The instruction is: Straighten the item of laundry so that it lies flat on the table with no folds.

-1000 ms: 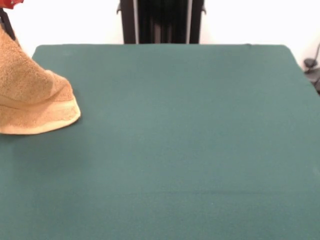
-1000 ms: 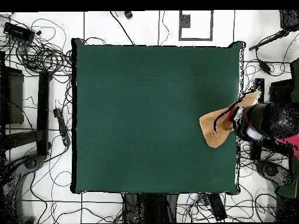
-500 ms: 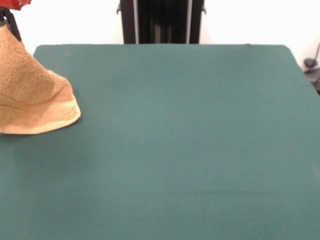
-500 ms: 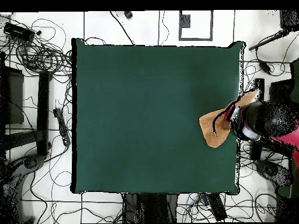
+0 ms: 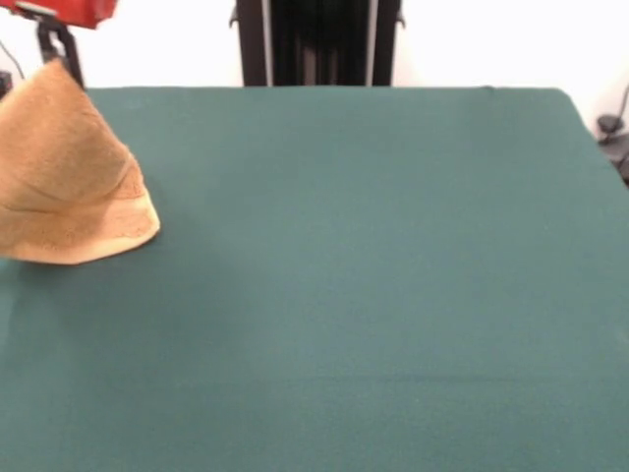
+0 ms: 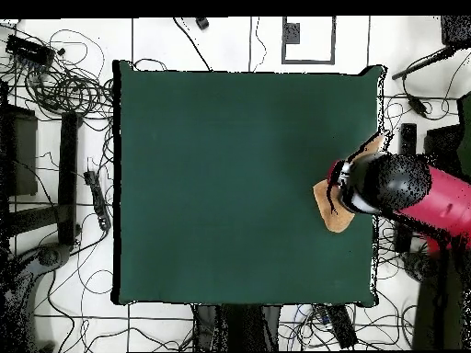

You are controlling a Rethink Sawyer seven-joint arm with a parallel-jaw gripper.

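We saw the towel [image 5: 74, 187] at the left edge of the front view, on the green table [image 5: 373, 275]. It did not lie flat. It stood up like a little tent, with a pointed top and a wide bottom. The bottom rested on the table, and part of it ran off the left side of the picture. A paler band ran along the hem close to the table. The cloth had soft folds going down from the point.

Right at the point of the tent we saw the gripper [image 5: 61, 54]. One thin black finger [image 5: 67, 47] came down from a red part of the arm [image 5: 69, 10] at the top corner. The finger touched the top of the towel, and the peak hung from it, so it looked as if it was holding the towel up there. We could not see the other finger well.

From the overhead view, the towel [image 6: 329, 210] was near the right edge of the table [image 6: 230, 184], about halfway along it. The big black and red arm [image 6: 405, 188] covered most of the towel. Only a tan piece stuck out on the table side, and a small bit showed by the table's edge.

All around the table, black cables [image 6: 55, 83] lay on the white floor [image 6: 166, 41].
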